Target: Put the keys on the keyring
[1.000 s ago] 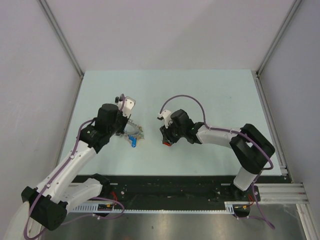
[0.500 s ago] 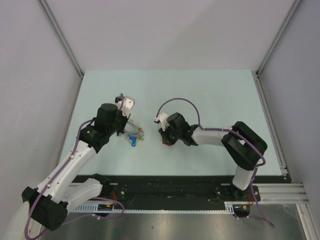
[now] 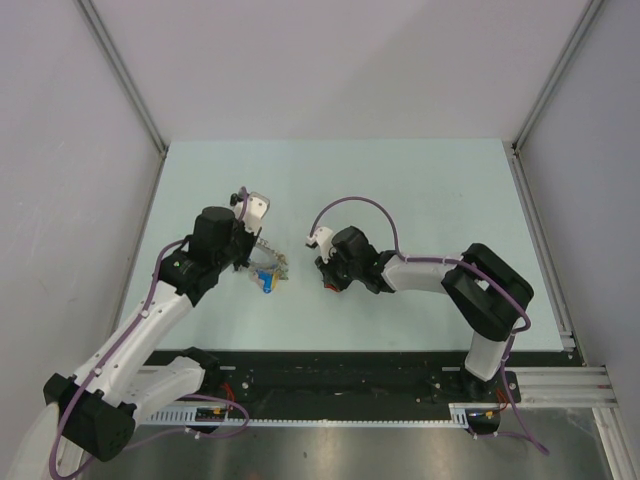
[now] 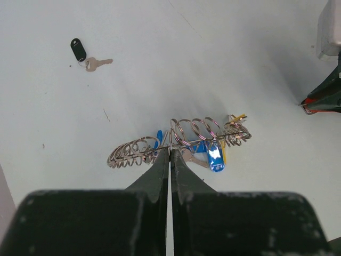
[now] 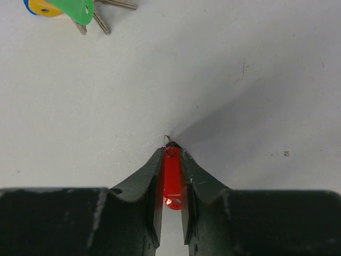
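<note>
left gripper (image 4: 170, 153): black fingers pressed flat together with no gap showing, pinching the thin wire of the keyring near its middle.
keyring (image 4: 184, 140): silver wire strung with many small round split rings that bunch up like a loose coil. It is held above the table, running from 8 o'clock to 2 o'clock in the left wrist view.
blue-headed key (image 4: 215, 158): glossy blue plastic head, hanging off the ring at 4 o'clock of the pinch.
right gripper (image 5: 171, 156): jaws almost closed, not yet clamped on the flat sides of the red-headed key.
red-headed key (image 5: 171, 184): smooth, shiny red plastic oblong with a tiny wire loop at its 12 o'clock tip and its blade hidden. In the top view it sits at 3 o'clock of the keyring, apart from it.
green-headed key (image 5: 80, 9): overlaps the yellow-headed key (image 5: 41, 7) at 11 o'clock of the right gripper. Their silver blades hang above the table.
black-tagged key (image 4: 78, 49): oval black fob joined to a small dull metal key, at 10 o'clock of the keyring and well apart.
table (image 3: 420, 190): pale, matte, lightly scuffed.
</note>
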You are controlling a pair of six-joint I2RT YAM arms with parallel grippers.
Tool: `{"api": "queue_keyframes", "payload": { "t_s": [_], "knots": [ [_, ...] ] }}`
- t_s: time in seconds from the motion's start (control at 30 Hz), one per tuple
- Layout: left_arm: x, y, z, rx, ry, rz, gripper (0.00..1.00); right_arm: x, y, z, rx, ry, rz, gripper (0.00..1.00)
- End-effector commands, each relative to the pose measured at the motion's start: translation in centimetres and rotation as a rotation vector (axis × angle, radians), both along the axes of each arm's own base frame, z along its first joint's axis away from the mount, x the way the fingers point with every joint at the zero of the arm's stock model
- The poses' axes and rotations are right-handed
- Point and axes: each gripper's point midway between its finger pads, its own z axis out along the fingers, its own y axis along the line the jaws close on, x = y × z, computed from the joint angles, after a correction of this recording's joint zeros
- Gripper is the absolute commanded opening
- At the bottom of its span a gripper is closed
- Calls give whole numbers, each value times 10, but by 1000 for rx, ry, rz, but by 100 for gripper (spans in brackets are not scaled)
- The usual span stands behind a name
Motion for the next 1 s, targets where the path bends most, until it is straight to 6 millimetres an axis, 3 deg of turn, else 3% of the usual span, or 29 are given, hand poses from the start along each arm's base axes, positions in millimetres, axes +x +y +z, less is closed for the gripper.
{"api": "queue_keyframes", "payload": {
  "t_s": [0.0, 0.63, 0.97],
  "knots": [
    [10, -4, 16, -49, -64, 7, 0, 5, 6, 2, 5, -42, 7, 21],
    [10, -5, 14, -45, -58, 3, 0, 6, 6, -4, -17, -61, 12, 16],
    [11, -6, 12, -48, -49, -3, 1, 7, 7, -6, -30, -82, 22, 8]
  ]
}}
